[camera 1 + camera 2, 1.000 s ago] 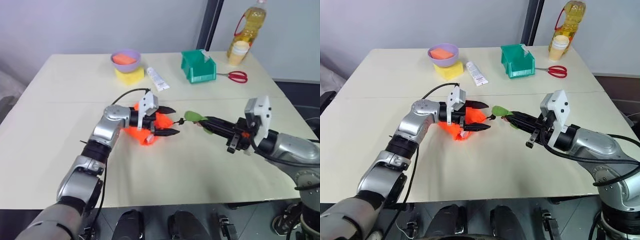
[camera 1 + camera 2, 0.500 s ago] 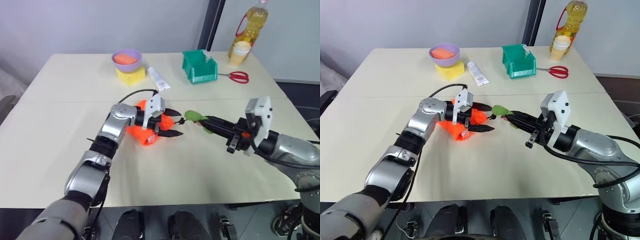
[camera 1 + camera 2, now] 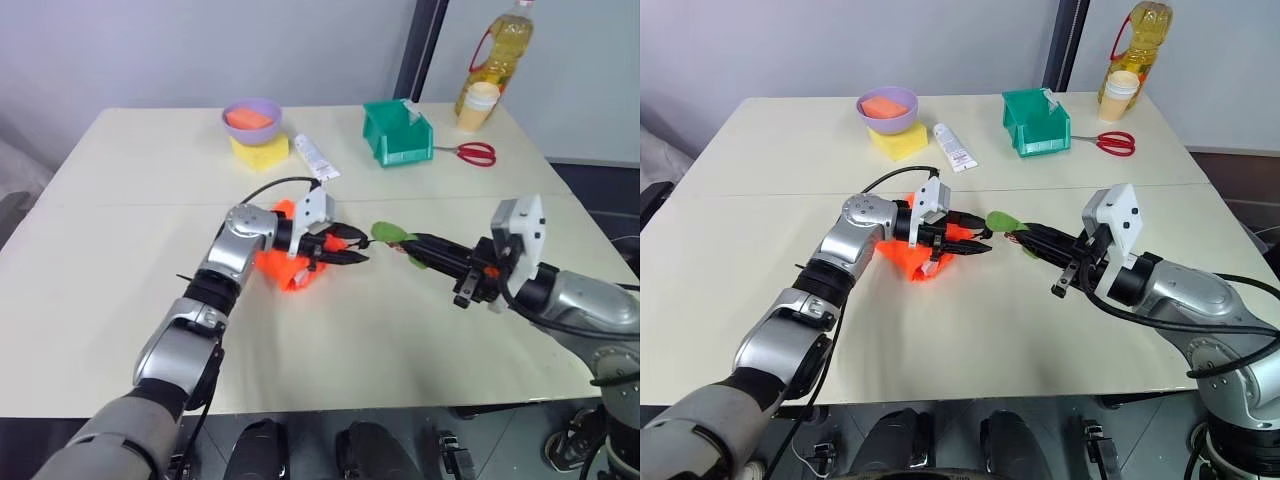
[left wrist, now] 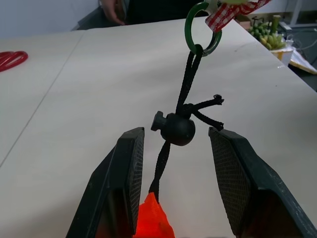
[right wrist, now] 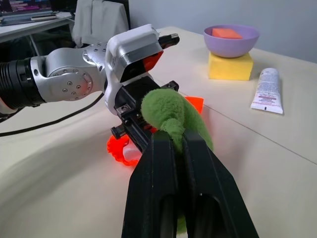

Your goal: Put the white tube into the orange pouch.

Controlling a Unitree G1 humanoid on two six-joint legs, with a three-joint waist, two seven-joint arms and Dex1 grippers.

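- The orange pouch point(image 3: 281, 268) lies crumpled on the table point(image 3: 120, 260), near the middle. The left wrist covers much of it, so its full shape is hard to read.
- From the right wrist view, a curl of its orange rim shows below the left gripper. Whether the mouth stands open cannot be told.
- The left gripper point(image 3: 352, 248) points across toward the right arm. Its two fingers point(image 4: 130, 168) stand apart on either side of a round black cord stopper point(image 4: 177, 129), with a gap on each side, touching nothing.
- The black cord point(image 4: 187, 79) runs from the pouch through the stopper up to a green ring point(image 4: 200, 29). The ring is cut off at the picture's edge.
- The right gripper point(image 3: 418, 245) is clamped tight on a soft green tab point(image 5: 171, 111) at the cord's far end. The fingertips show plainly.
- The white tube point(image 3: 315, 158) lies flat and ungripped farther back, just beside the yellow sponge point(image 3: 259, 152) and well apart from the pouch. Its print is too small to read, and its cap is hard to pick out.
- A purple bowl point(image 3: 251, 110) sits on the sponge with an orange lump point(image 3: 248, 119) inside.
- A green bin point(image 3: 397, 133) stands at the back; its contents are hard to make out. Red scissors point(image 3: 472, 152) lie beside it.
- An oil bottle point(image 3: 495, 55), cut off at the top, stands at the far right corner behind a pale cup point(image 3: 478, 105).
- The table is matt cream, with a thin seam running across it.
- Behind it are a plain grey wall and a dark upright post point(image 3: 415, 45).
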